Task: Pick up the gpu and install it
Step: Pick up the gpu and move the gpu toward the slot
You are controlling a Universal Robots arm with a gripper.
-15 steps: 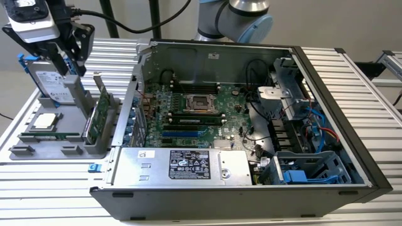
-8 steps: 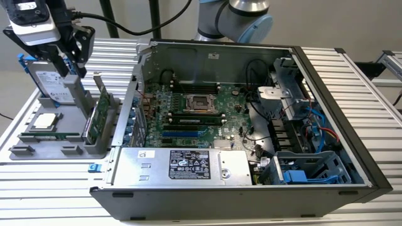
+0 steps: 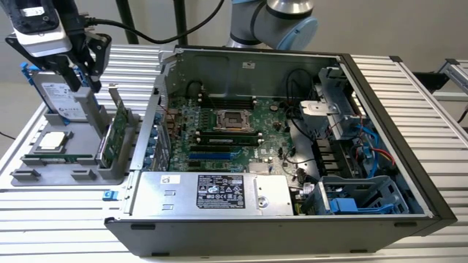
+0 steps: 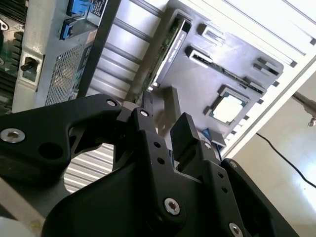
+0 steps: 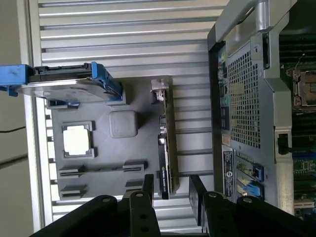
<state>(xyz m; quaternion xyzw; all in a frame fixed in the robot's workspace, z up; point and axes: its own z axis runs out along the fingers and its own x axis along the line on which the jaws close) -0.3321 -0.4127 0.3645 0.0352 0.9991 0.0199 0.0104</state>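
The gpu (image 3: 118,133) stands on its long edge in a slot of the grey holder (image 3: 55,164), at the exterior view's left, its green board showing and its silver bracket pointing up. Both wrist views catch the gpu (image 5: 166,143) (image 4: 169,43) edge-on. My gripper (image 3: 84,81) hangs open above the holder, over toward the hard drive, a little off from the card and apart from it. The gripper (image 5: 173,190) in the first wrist view has its black fingers (image 5: 197,195) on either side of the card's line with nothing between them. The gripper (image 4: 165,118) is also open in the second wrist view.
A silver hard drive with a blue frame (image 3: 62,97) stands in the holder behind the gripper, and a processor chip (image 3: 52,141) lies flat in it. The open computer case (image 3: 380,164) with its green motherboard (image 3: 234,137) sits right beside the holder.
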